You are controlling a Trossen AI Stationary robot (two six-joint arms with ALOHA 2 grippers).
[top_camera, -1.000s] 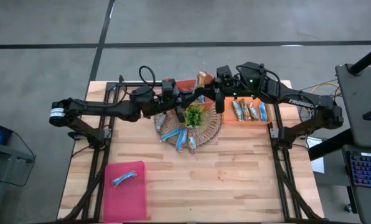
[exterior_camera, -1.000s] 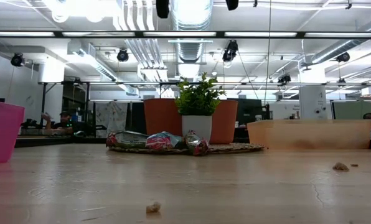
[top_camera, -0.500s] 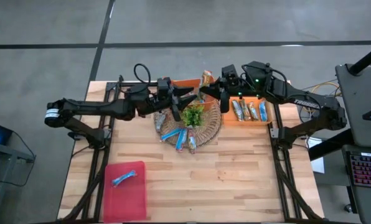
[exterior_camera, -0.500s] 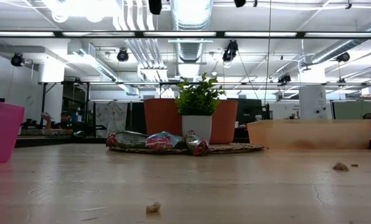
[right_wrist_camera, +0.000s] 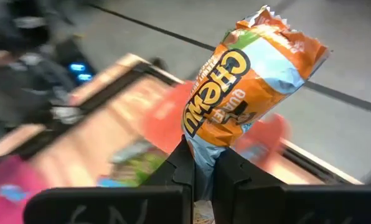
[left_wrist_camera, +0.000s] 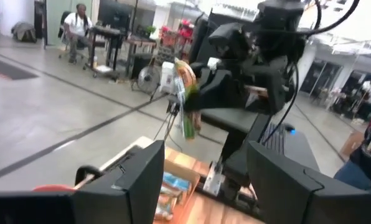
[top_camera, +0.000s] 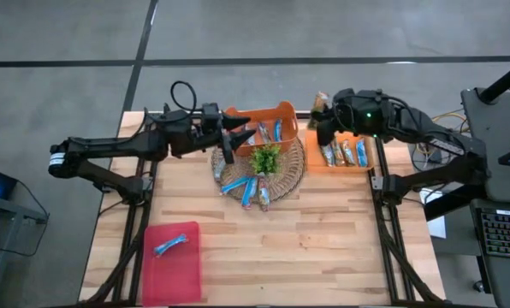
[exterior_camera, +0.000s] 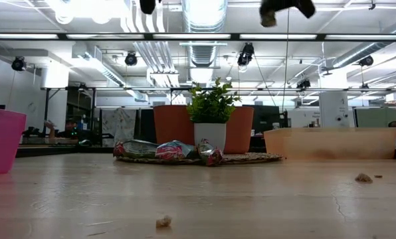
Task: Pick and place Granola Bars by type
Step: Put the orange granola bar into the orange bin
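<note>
Granola bar (right_wrist_camera: 251, 81), orange wrapper lettered "CHEWY", pinched upright between right gripper (right_wrist_camera: 201, 163) jaws; left gripper (left_wrist_camera: 201, 168) jaws released, empty.

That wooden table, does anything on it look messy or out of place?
A little. Small crumbs lie scattered on the bare table, and several bars sit loosely heaped on the woven mat around the plant rather than in a bin.

A plant (top_camera: 266, 159) stands on a mat (top_camera: 291, 178), bins on either side.
</note>
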